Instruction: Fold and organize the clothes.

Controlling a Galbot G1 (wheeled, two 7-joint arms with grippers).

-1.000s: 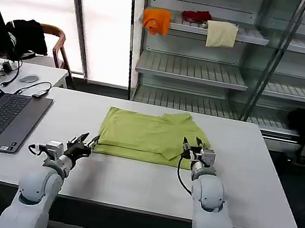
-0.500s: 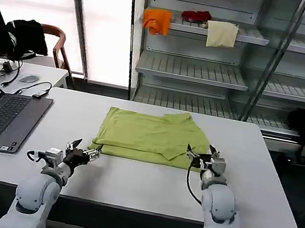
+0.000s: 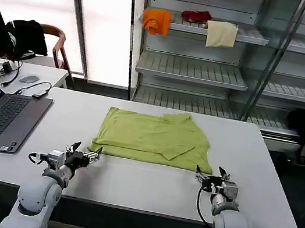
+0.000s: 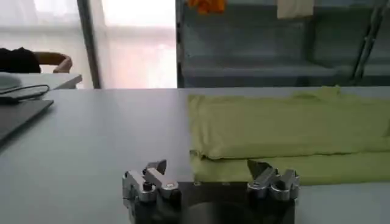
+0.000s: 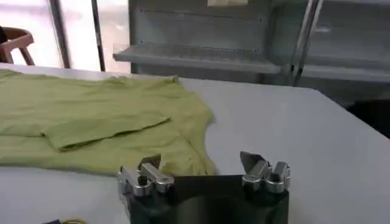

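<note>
White table (image 3: 261, 168) mid-area holds the part-folded lime T-shirt (image 3: 151, 137); left gripper (image 3: 82, 155) and right gripper (image 3: 215, 180), both spread wide and empty, should be lowered squarely onto near hem corners.

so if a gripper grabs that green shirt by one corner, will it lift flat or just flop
Probably flop: the shirt lies limp on the table, with soft creases and a folded-over flap. It looks thin and light. A push would likely bunch it rather than slide it whole. Both the left gripper and the right gripper are open, just short of its near edge.
</note>
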